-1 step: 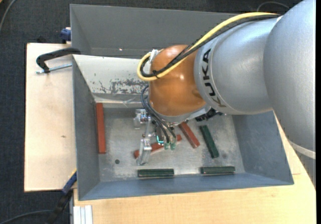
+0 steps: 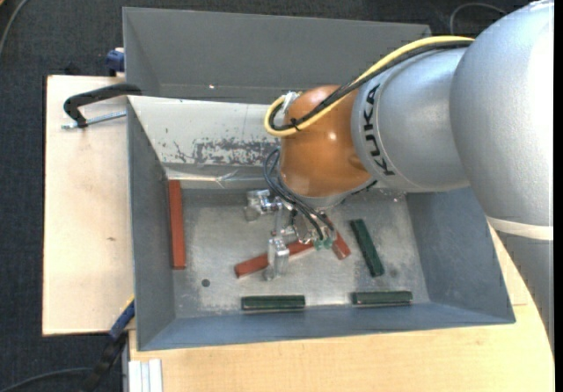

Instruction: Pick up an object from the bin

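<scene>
While claw (image 2: 281, 257) sits over middle red bar (image 2: 251, 267), grip unreadable; three green bars (image 2: 367, 247), three red.

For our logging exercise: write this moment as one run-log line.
hand: over middle red bar | hold: unclear | rest: left and right red bars, green bars front and right

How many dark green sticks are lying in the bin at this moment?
3 dark green sticks: one along the bin's near wall, middle; one along that wall, further right; one slanted at the floor's right side. The arm may hide more.
</scene>
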Motion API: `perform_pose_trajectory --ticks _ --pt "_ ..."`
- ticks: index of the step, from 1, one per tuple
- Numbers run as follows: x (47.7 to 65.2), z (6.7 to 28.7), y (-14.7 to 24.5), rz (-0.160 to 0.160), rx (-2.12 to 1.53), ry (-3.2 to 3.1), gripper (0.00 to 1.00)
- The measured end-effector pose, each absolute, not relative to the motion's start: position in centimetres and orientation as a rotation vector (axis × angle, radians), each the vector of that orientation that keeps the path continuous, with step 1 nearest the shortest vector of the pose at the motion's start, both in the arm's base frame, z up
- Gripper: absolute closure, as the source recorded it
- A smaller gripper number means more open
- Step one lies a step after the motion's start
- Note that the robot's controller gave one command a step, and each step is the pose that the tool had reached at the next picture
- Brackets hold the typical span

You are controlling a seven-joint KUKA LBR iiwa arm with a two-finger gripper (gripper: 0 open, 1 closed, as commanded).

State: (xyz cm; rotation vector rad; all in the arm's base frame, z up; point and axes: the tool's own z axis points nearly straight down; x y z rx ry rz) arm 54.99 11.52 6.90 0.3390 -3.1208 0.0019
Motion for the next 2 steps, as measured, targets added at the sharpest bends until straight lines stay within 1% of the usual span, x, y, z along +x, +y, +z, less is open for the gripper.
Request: perform_pose_trajectory --ticks 1,2 --pt "55.0 7.1 11.7 -0.003 0.34 -3.123 1.0" --pt "50.9 22.0 12.9 -0.004 0.413 -3.127 1.0"
